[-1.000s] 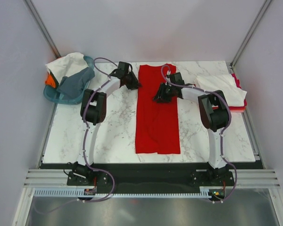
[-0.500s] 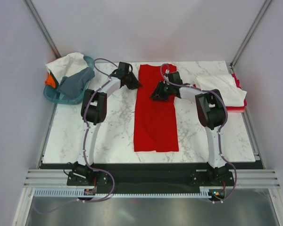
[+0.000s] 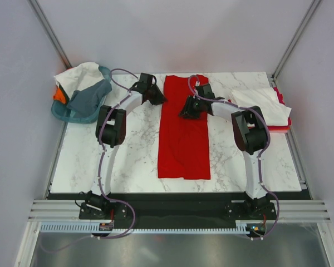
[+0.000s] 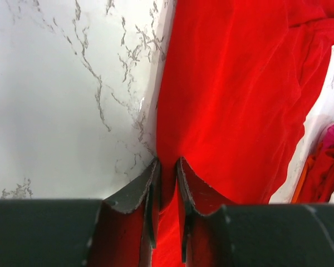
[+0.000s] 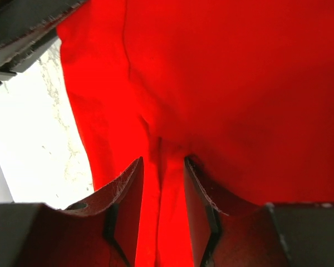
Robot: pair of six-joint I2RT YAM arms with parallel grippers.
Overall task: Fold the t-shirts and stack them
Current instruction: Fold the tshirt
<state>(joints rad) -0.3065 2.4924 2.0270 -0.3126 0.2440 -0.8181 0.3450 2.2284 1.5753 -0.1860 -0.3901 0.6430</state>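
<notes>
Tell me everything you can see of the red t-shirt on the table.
The red t-shirt is plain bright red cloth, folded lengthwise into a long narrow strip lying flat on the table, rumpled at the far end. The left gripper pinches its far left edge; the right gripper has its fingers apart at a fold near the far end.

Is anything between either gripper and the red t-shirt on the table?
Nothing visible. The left gripper pinches the left edge of the red t-shirt, and the right gripper has the cloth between its fingers near the middle.
</notes>
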